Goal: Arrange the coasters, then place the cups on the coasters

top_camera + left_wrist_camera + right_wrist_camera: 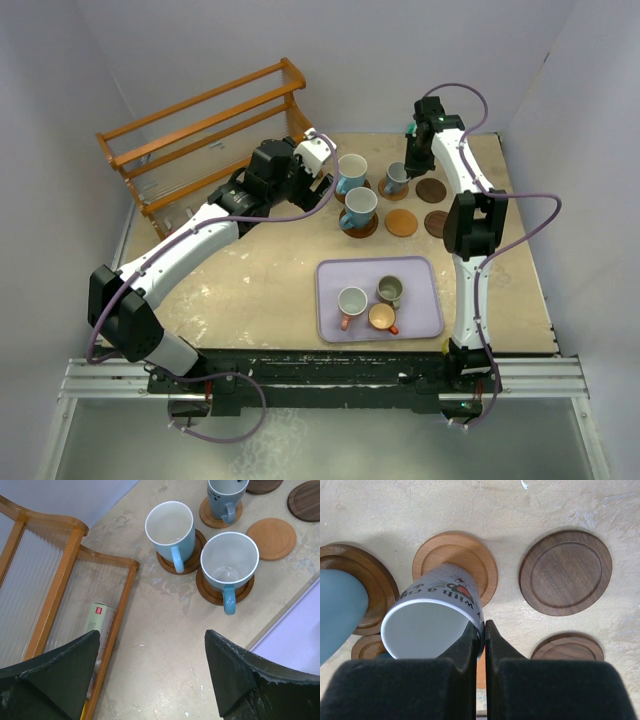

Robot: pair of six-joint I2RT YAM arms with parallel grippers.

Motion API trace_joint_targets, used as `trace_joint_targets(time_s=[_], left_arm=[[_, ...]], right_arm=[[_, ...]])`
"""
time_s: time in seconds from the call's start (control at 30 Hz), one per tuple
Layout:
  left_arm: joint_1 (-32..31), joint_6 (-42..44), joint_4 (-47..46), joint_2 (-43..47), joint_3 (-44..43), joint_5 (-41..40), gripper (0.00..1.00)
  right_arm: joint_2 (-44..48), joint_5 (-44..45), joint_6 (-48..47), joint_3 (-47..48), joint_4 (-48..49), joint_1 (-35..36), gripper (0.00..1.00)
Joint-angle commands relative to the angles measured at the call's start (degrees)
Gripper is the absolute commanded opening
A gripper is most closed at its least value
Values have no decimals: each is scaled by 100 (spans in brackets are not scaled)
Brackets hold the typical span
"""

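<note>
Right gripper [480,630] pinches the rim of a printed mug [432,615] on a light coaster [465,555], table 1 o'clock; print partly hidden, blue mug [340,610] cut off at the wrist view's 9 o'clock, dark coaster [567,647] half behind the gripper. Left gripper [152,637] spread, empty. Scuffed beige table [250,290], white walls [350,60], rack [200,130] at 10 o'clock, tray [420,285] with three small cups [352,300] at 5.

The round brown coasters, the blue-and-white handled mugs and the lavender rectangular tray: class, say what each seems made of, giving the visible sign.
Round brown coasters: probably wood, matt; grain lines and turned rings show. Blue-and-white handled mugs: likely glazed ceramic; smooth, glossy, with reflections inside. Lavender rectangular tray: perhaps plastic; uniform colour, rounded rim, too small to be sure.
</note>
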State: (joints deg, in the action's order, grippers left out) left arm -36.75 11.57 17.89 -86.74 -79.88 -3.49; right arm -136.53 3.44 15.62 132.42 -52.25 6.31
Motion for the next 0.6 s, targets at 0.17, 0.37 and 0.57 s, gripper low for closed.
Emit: trace_joint_targets(time_s=[0.17,0.37,0.57], left_arm=[[29,48,-260,279,26,-47,82],[31,71,-275,313,64,-72,82],[28,82,-286,341,104,-86,82]], right_arm=[[17,-83,-115,277,39,-5,7],[-14,-148,-154,339,40,-6,18],[20,-179,-202,385,40,-6,23]])
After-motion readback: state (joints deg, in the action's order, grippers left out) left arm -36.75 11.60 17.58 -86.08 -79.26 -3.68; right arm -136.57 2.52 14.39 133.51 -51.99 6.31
